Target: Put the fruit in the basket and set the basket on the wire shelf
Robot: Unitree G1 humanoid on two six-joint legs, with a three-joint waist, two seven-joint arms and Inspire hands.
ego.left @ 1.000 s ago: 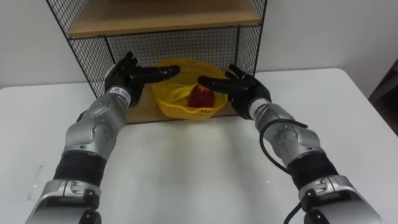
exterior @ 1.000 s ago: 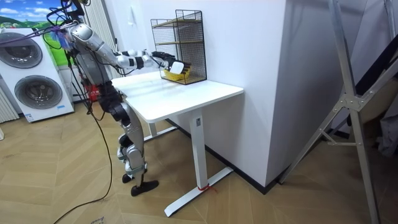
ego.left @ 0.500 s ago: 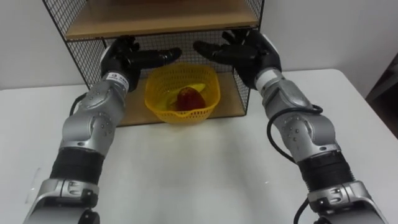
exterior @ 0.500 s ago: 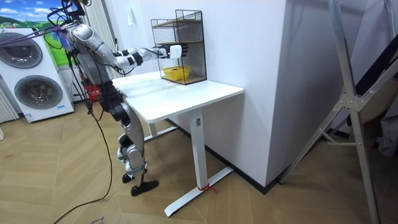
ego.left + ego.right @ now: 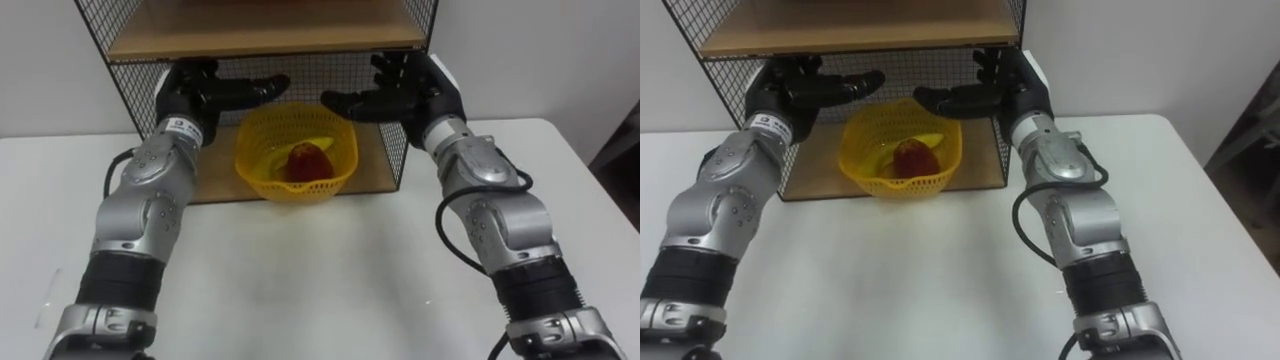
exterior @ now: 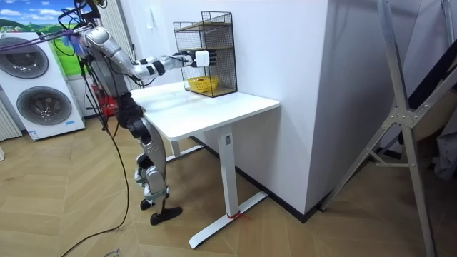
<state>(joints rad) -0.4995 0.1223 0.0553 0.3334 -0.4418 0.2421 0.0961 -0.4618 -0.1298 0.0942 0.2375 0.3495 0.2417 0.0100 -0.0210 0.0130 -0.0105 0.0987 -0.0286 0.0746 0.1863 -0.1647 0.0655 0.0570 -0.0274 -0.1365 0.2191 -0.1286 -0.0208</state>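
Note:
A yellow mesh basket (image 5: pixel 297 184) stands on the lower wooden board of the black wire shelf (image 5: pixel 374 152). In it lie a red apple (image 5: pixel 307 160) and a banana (image 5: pixel 272 156). My left hand (image 5: pixel 197 93) hovers above the basket's left rim, open, thumb pointing right. Opposite it, my right hand (image 5: pixel 412 92) hangs over the right rim, open, thumb pointing left. Neither hand touches the basket. In the room view I stand at the table's end with both arms stretched to the wire shelf (image 6: pixel 214 50).
The shelf's upper wooden board (image 5: pixel 260 35) lies just above both hands, and wire mesh closes its back and sides. The shelf stands at the far edge of a white table (image 5: pixel 330 270). A washing machine (image 6: pixel 39 86) stands behind me in the room view.
Both hands have lifted from the basket's sides to above its rim. The basket now rests on the lower board, untouched.

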